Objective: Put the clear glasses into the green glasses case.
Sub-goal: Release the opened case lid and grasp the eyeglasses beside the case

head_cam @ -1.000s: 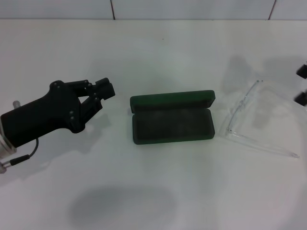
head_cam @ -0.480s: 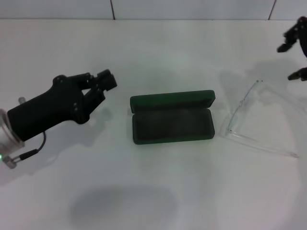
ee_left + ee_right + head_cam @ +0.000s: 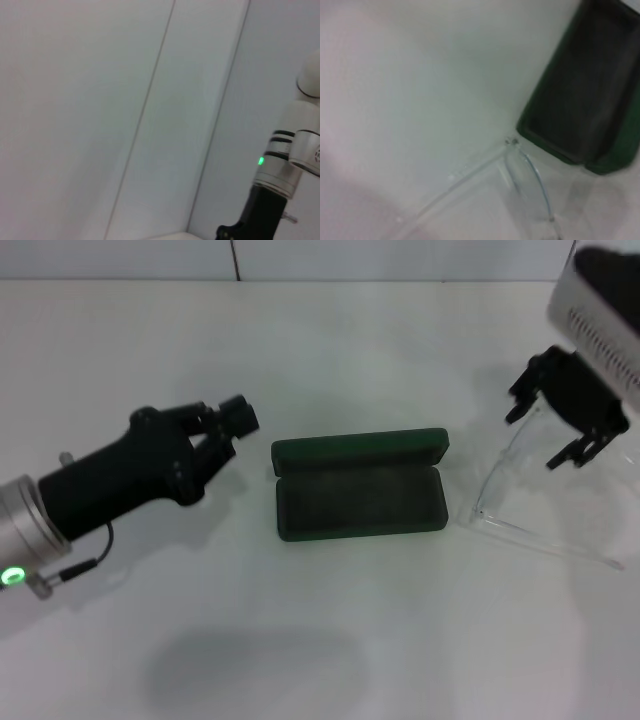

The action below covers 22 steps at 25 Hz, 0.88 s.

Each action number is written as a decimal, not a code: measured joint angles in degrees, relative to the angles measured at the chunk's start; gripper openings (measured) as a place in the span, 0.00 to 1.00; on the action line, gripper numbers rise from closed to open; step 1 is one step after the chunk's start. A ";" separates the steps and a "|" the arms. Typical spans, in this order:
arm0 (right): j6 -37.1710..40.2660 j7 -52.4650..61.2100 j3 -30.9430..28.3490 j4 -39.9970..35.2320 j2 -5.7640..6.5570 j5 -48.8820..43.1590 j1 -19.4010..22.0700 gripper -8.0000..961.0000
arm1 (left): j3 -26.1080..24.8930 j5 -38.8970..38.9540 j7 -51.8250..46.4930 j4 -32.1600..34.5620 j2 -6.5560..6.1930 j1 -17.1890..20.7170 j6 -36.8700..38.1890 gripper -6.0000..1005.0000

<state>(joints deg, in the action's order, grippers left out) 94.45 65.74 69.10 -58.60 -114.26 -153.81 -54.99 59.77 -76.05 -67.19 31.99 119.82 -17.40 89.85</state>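
Note:
The green glasses case [image 3: 358, 495] lies open in the middle of the table, lid back and dark lining up, with nothing inside it. To its right, the clear glasses [image 3: 512, 502] rest on the table with their arms unfolded. My right gripper [image 3: 547, 423] hangs open just over the far end of the glasses and holds nothing. My left gripper [image 3: 238, 418] is left of the case, shut and empty, pointing at the case. The right wrist view shows a corner of the case [image 3: 590, 100] and the glasses [image 3: 520, 170] beside it.
The white table [image 3: 320, 350] ends at a tiled wall along the back. The left wrist view shows only the wall and my right arm [image 3: 280, 170] with its green light.
My right gripper has come in from the right edge and dropped down over the glasses. The left gripper has edged a little toward the case. Case and glasses have not moved.

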 joint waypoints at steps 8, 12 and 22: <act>-0.98 -2.26 2.25 2.78 -0.96 -0.67 -1.04 0.64 | 2.35 -0.78 0.35 -1.01 -0.27 1.65 4.81 0.12; -2.63 -2.45 2.87 4.30 -0.99 -0.79 -1.73 0.61 | 2.04 -0.38 0.37 -0.72 -0.33 2.73 6.48 0.12; -6.26 -3.58 3.03 9.43 -1.38 -0.42 -4.36 0.52 | 2.01 -0.69 0.40 -0.96 -0.22 2.47 6.27 0.12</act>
<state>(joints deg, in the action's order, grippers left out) 88.18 62.17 72.13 -49.16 -115.63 -154.23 -59.35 61.78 -76.74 -66.80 31.02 119.60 -14.94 96.12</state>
